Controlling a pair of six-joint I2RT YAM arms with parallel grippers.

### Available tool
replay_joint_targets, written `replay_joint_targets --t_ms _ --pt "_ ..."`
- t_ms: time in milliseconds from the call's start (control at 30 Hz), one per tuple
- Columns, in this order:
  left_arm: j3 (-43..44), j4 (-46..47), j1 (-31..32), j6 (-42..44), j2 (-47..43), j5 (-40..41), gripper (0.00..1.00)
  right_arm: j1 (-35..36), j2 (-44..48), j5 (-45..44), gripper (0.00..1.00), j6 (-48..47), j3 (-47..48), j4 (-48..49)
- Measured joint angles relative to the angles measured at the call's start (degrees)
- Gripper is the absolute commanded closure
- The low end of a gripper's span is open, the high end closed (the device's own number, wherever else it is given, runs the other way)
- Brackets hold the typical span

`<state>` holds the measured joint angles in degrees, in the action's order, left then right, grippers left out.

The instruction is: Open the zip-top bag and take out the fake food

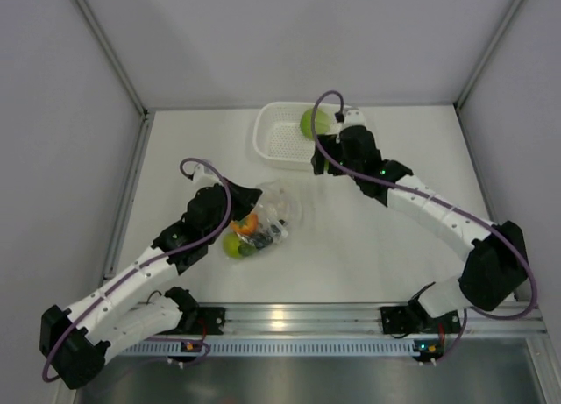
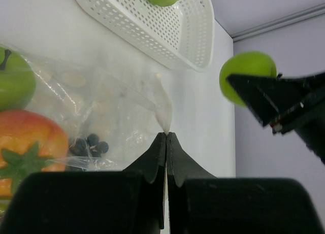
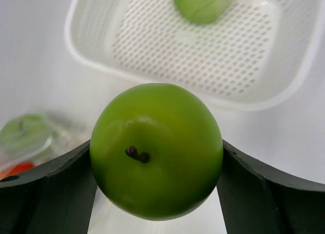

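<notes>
The bag (image 2: 117, 107) lies on the counter (image 1: 368, 237) near the basket (image 3: 244, 99) and seems open. The left tool (image 2: 166, 135) is clamped on the bag's edge. The right tool (image 3: 156, 158) grips a green apple (image 3: 152, 122) just before the basket, where one green fruit (image 3: 200, 4) sits. A tomato (image 2: 28, 142), second green apple (image 2: 12, 76) and grapes (image 2: 89, 142) are left in the bag.

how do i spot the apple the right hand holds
Find the white perforated basket at the table's far side. Just off its near edge, the right hand grips a green apple. It alone sits in neither basket nor bag.
</notes>
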<state>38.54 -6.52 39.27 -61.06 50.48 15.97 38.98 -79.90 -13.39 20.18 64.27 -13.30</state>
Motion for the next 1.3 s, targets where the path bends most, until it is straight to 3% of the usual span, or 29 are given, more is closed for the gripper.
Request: replay_joint_targets --t_ms 233,467,700,800,1033,1100,1167,1233,1300 --pt "0.0 0.0 0.0 -0.1 -0.7 -0.1 1.0 -12.3 -17.4 0.4 0.3 -3.7 20.3 -6.3" --pt "-0.2 -0.1 0.0 -0.1 -1.1 -1.1 1.0 -16.6 -36.6 0.7 0.29 -7.5 37.9 -13.0" --pt "-0.4 -0.3 0.0 0.3 -2.7 -2.3 1.0 -17.7 -47.7 1.2 0.1 -10.3 47.6 -17.7" --pt "-0.4 -0.4 0.0 0.8 -2.7 -3.1 1.0 -17.7 -49.1 1.5 0.0 -11.7 49.9 -19.6" --pt "-0.4 -0.4 0.0 1.1 -2.7 -3.6 1.0 -17.8 -48.7 3.0 0.01 -13.5 53.2 -21.9" --pt "-0.4 -0.4 0.0 1.0 -2.7 -3.7 1.0 -17.8 -47.2 3.7 0.05 -13.5 52.1 -22.2" --pt "-0.4 -0.4 0.0 1.0 -2.7 -3.7 1.0 -17.8 -43.5 4.9 0.16 -13.0 47.8 -22.0" --pt "-0.4 -0.4 0.0 1.0 -2.7 -3.7 1.0 -17.9 -38.0 7.6 0.27 -11.8 41.2 -21.4" --pt "-0.4 -0.4 0.0 1.0 -2.7 -3.6 1.0 -17.9 -30.7 11.7 0.33 -9.9 33.6 -19.8"
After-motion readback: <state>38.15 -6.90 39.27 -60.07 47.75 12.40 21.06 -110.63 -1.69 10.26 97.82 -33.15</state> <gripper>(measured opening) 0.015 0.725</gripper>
